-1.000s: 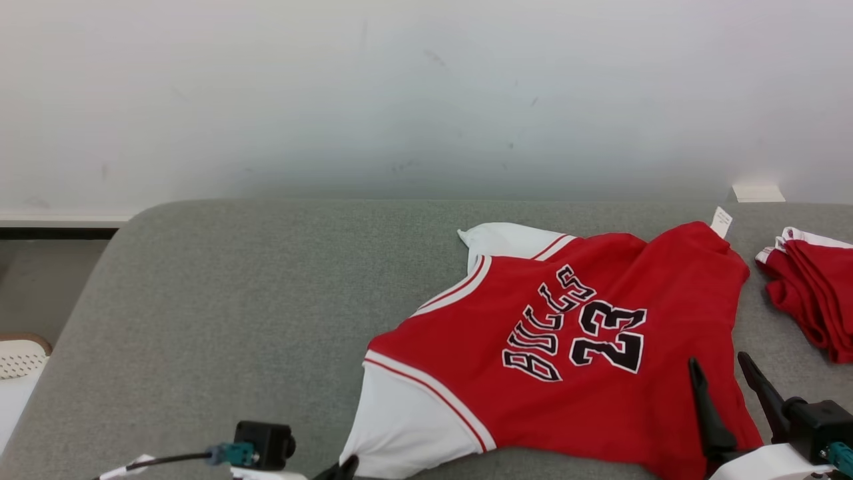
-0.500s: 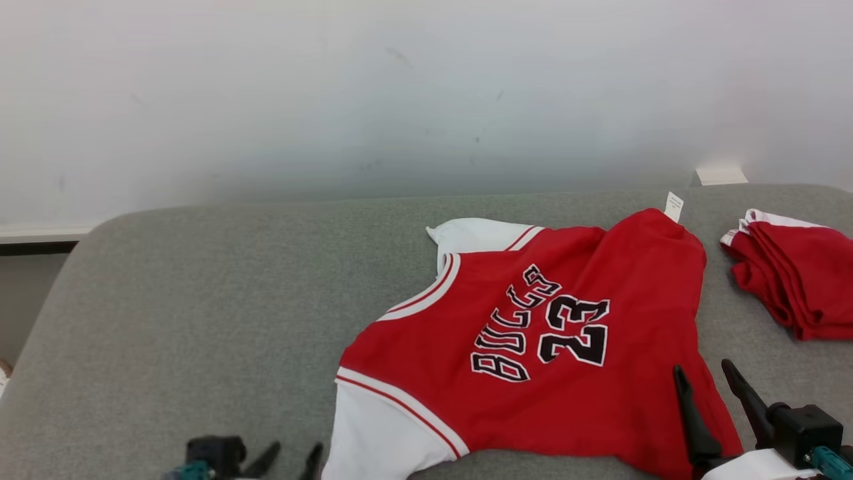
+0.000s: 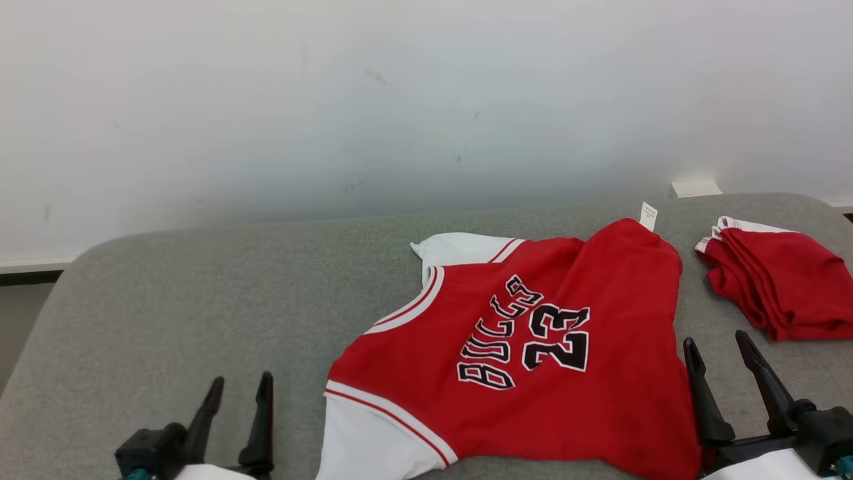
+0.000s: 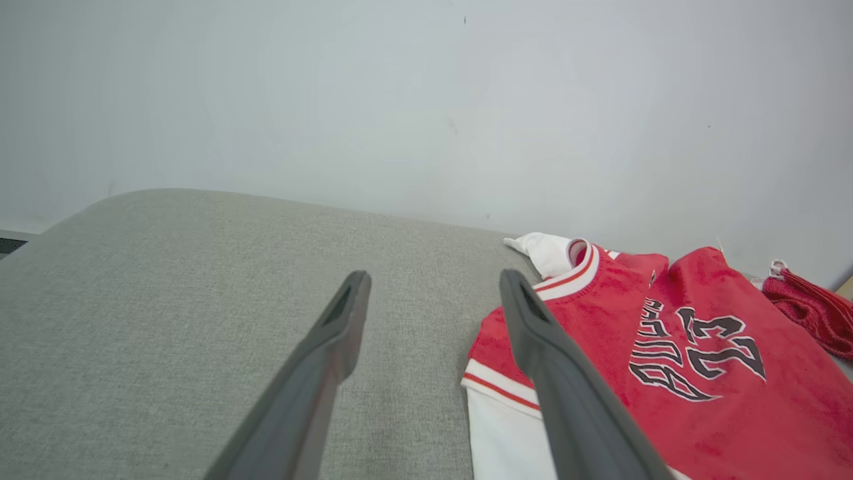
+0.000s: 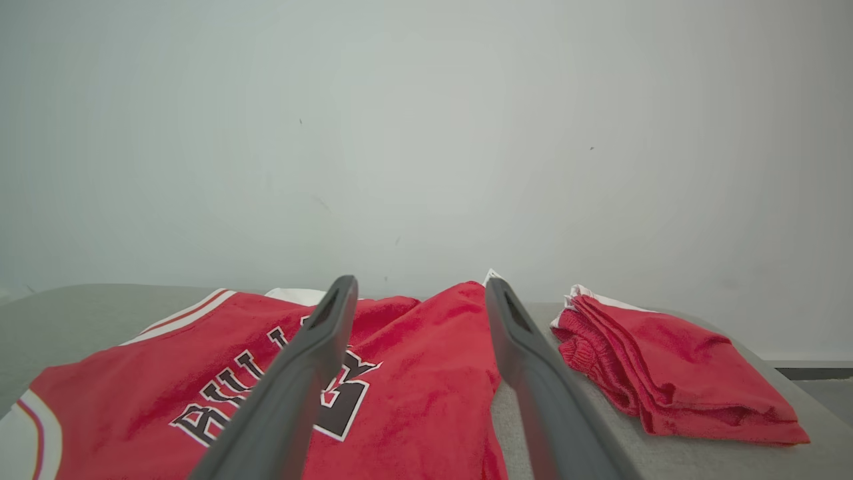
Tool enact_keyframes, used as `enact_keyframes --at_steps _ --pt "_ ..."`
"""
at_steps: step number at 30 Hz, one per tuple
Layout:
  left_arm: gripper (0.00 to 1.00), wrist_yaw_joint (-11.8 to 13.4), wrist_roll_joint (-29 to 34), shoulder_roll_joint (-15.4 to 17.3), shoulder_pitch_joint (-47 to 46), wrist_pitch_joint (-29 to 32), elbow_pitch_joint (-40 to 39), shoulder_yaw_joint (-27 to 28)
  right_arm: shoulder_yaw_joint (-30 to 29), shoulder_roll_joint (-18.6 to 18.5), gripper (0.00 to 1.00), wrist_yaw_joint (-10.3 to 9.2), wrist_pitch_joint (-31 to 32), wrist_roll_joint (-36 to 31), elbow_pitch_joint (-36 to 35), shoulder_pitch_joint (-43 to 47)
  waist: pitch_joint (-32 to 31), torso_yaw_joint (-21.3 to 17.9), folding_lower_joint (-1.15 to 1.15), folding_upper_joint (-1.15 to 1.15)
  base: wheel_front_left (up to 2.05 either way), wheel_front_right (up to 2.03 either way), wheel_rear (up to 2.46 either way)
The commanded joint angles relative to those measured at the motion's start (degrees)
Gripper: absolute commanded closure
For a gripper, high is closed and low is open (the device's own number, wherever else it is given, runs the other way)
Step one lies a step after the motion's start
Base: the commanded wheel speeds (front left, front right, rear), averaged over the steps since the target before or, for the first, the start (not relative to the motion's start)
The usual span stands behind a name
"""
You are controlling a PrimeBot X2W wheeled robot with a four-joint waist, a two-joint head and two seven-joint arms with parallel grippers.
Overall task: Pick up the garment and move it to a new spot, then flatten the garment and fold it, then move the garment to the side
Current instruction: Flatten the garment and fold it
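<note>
One garment: a red jersey (image 3: 533,360) with white trim and black "BULLS 23" lettering face up, laid out mostly flat on the right half of the grey pad (image 3: 166,300) and reaching to the pad's near edge. Lightly rumpled toward the pad's far edge.

Two white sleeves: one (image 3: 460,248) toward the pad's far edge, one (image 3: 373,440) at the pad's near edge.

One small white tag (image 3: 648,216) at the jersey corner nearest the pad's far right, standing upright.

One folded red bundle (image 3: 773,280) with a white edge, at the pad's far right corner, apart from the jersey, with a strip of bare pad between.

Two grippers, both at the pad's near edge. Left gripper (image 3: 241,380) over the pad's bare left half, fingers spread wide, holding nothing, just beside the near sleeve. Right gripper (image 3: 715,340) near the pad's right side, fingers likewise spread wide and empty, one finger over the jersey's hem corner; contact with the cloth not discernible.

One pale wall (image 3: 400,100) behind the pad's far edge.
</note>
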Motion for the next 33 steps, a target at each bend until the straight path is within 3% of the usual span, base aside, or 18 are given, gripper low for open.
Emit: enact_keyframes --at_steps 1,10,19,33 --pt "0.00 0.22 1.16 -0.04 0.79 -0.77 -1.03 0.75 -0.15 -0.52 0.00 -0.13 -0.76 0.48 -0.78 0.08 -0.24 -0.04 0.00 0.00 0.00 0.00 0.00" --pt "0.00 0.25 7.30 -2.09 3.09 -1.18 -6.19 5.06 0.96 -0.99 0.00 -0.14 -1.81 1.46 -3.79 2.91 -0.61 0.18 0.00 0.00 0.00 0.00 0.00" --pt "0.00 -2.61 11.34 -5.70 4.67 -1.20 -5.36 9.00 1.28 0.01 0.00 -0.14 -1.81 1.97 -3.53 4.18 -0.36 -0.19 0.00 0.00 0.00 0.00 0.00" --pt "0.00 -5.36 13.95 -7.84 3.90 -1.21 -4.03 11.60 0.48 -1.25 0.00 -0.14 -1.83 1.83 -3.94 3.29 -0.19 -0.36 0.00 0.00 0.00 0.00 0.00"
